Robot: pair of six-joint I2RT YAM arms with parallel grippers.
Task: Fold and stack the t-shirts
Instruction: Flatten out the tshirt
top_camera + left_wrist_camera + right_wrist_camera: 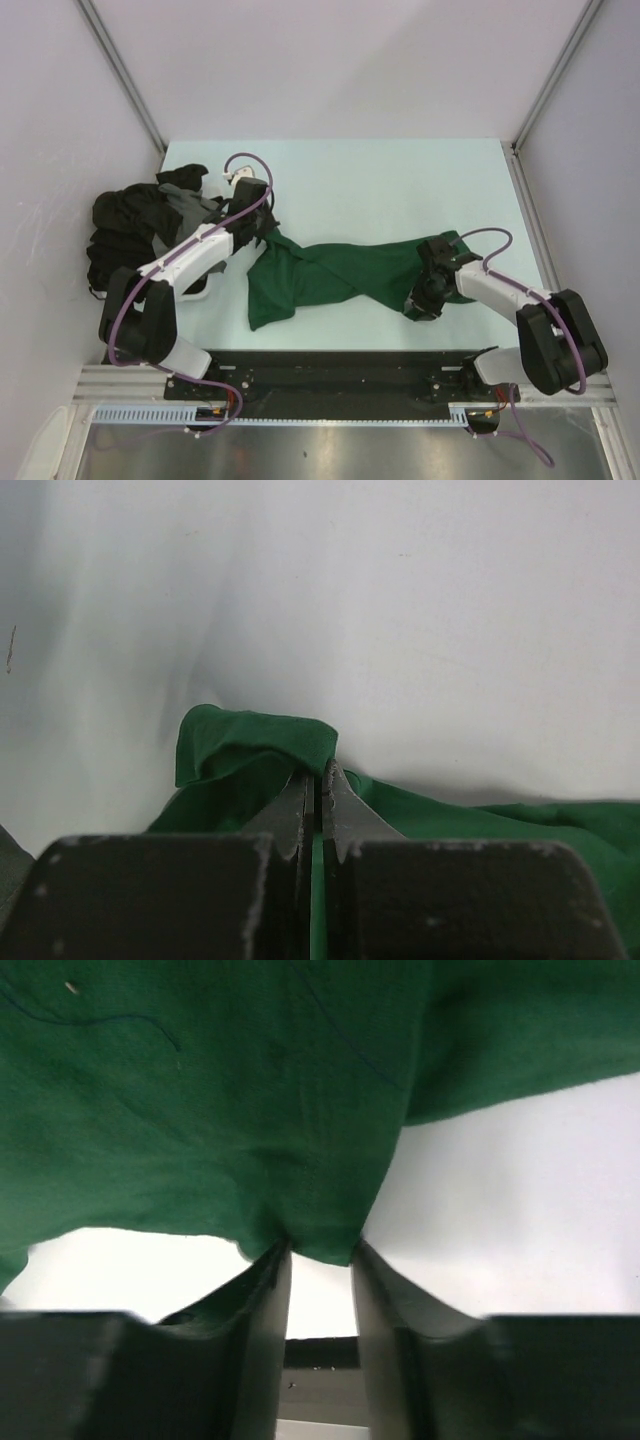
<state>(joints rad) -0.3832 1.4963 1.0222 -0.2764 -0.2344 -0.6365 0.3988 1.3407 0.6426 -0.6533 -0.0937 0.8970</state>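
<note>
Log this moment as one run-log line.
left gripper: shut on green t-shirt | right gripper: closing on other end | shirt: twisted, stretched between them | dark t-shirts: heaped at left

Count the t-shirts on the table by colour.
green t-shirt: 1
dark grey t-shirt: 1
black t-shirts: at least 1, bunched in a heap, cannot be told apart
Total: at least 3
</note>
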